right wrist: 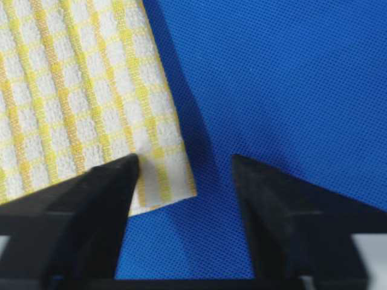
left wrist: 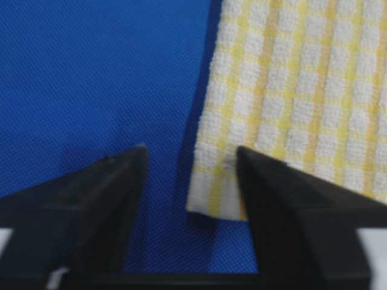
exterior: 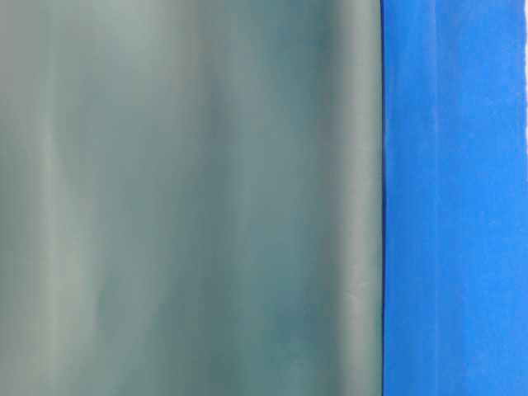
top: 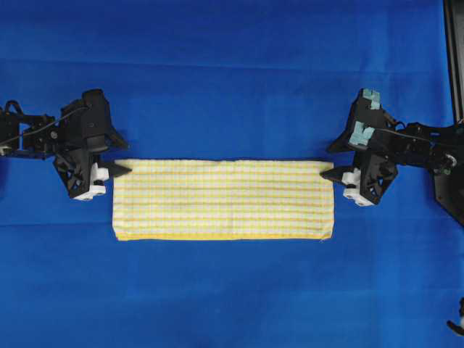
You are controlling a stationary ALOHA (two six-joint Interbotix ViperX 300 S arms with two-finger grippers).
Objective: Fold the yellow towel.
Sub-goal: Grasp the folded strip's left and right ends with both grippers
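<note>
The yellow towel (top: 223, 199) lies flat as a long folded strip on the blue cloth, its yellow hem along the near edge. My left gripper (top: 125, 156) stands open at the towel's far left corner. In the left wrist view that corner (left wrist: 211, 193) lies between the fingers, against the right finger (left wrist: 272, 199), with the gripper (left wrist: 191, 151) low over the cloth. My right gripper (top: 328, 161) stands open at the far right corner. In the right wrist view the towel (right wrist: 72, 90) ends beside the left finger (right wrist: 97, 199) of that gripper (right wrist: 185, 158).
Blue cloth (top: 232, 65) covers the table all round the towel. A black frame post (top: 455, 58) runs down the right edge. The table-level view shows only a blurred grey-green surface (exterior: 190, 198) and a band of blue cloth (exterior: 454, 198).
</note>
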